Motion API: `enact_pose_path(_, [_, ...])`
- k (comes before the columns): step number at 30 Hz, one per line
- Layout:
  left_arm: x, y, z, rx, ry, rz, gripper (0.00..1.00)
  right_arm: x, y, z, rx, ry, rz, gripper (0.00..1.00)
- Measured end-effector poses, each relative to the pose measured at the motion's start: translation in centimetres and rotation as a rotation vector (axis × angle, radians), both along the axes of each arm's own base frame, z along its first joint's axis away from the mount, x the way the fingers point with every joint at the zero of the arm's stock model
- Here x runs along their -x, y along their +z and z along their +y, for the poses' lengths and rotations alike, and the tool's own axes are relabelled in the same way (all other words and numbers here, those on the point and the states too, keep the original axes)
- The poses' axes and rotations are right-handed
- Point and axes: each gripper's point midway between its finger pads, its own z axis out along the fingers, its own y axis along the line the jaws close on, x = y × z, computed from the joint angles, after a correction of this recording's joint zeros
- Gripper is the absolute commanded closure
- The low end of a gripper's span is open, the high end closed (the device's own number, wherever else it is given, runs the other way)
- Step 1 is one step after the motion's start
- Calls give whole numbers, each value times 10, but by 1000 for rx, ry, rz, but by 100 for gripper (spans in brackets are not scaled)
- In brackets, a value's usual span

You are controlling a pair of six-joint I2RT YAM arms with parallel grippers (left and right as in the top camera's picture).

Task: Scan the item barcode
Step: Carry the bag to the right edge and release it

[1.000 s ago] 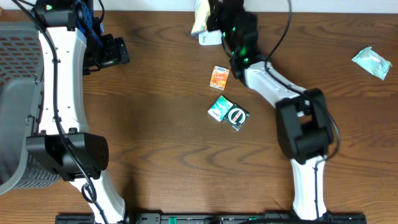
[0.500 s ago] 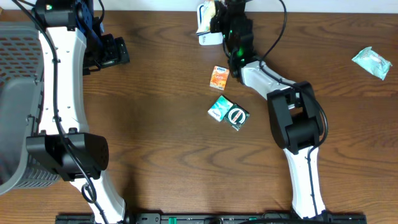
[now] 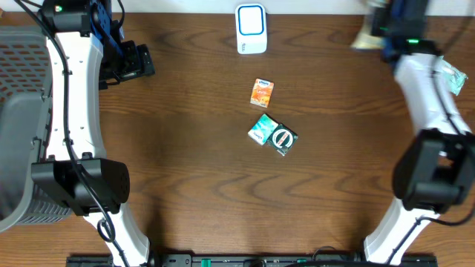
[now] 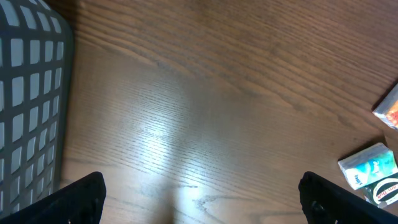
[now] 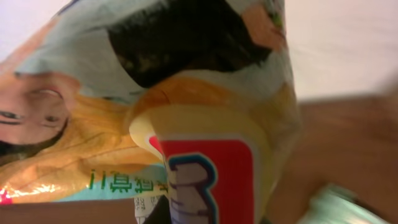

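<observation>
Starting at the near edge of the worktop, the two arm bases stand one to each side. Toward the middle lie two small packets touching each other: a teal packet and, on its right, a dark packet bearing a round white emblem. Just beyond them, and apart from both, lies an orange packet.

A grey basket occupies the left edge, and the left arm runs up alongside it. The left end effector hangs over the wood at far left. Its wrist view shows the two dark fingers spread wide over plain tabletop, gripping nothing.

At the far edge, centre, lies the scanner, white with a blue outline.

The right end effector is at the far right, well apart from the scanner and blurred in the overhead view. It is closed narrow on the yellow snack packet. In the right wrist view this packet fills the frame, showing a printed face, dark hair, and a red panel edged in cream. The fingers themselves are not visible there. A small white patch at the packet's lower edge is too blurred to read.

A pale green crinkled packet lies at the right edge, just beside the right forearm.
</observation>
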Motion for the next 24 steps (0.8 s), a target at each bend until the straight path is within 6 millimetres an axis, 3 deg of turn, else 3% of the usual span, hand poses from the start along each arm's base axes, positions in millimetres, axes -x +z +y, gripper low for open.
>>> enact_pose_path(1, [0, 0, 0, 0, 0, 0, 2, 5, -3, -10, 17, -15, 24, 53])
enact_pose_path(2, [0, 0, 0, 0, 0, 0, 3, 23, -16, -40, 45, -74, 103, 1])
enact_pose_path(6, [0, 0, 0, 0, 0, 0, 2, 68, -52, -92, 49, -154, 299, 1])
enact_pose_path(8, [0, 0, 0, 0, 0, 0, 2, 77, -61, -99, 17, -145, 332, 1])
enact_pose_path(11, [0, 0, 0, 0, 0, 0, 2, 78, -66, -93, -62, -99, 331, 1])
enact_pose_path(15, [0, 0, 0, 0, 0, 0, 2, 68, -67, -58, -217, 22, 291, 1])
enact_pose_path(17, [0, 0, 0, 0, 0, 0, 2, 63, -66, -29, -329, 108, 273, 1])
enact_pose_path(20, [0, 0, 0, 0, 0, 0, 2, 77, -70, 42, -576, 262, 349, 3])
enact_pose_path(21, [0, 0, 0, 0, 0, 0, 2, 84, -72, 56, -621, 282, 384, 3])
enact_pose_path(24, [0, 0, 0, 0, 0, 0, 2, 120, -82, 130, -763, 385, 574, 5])
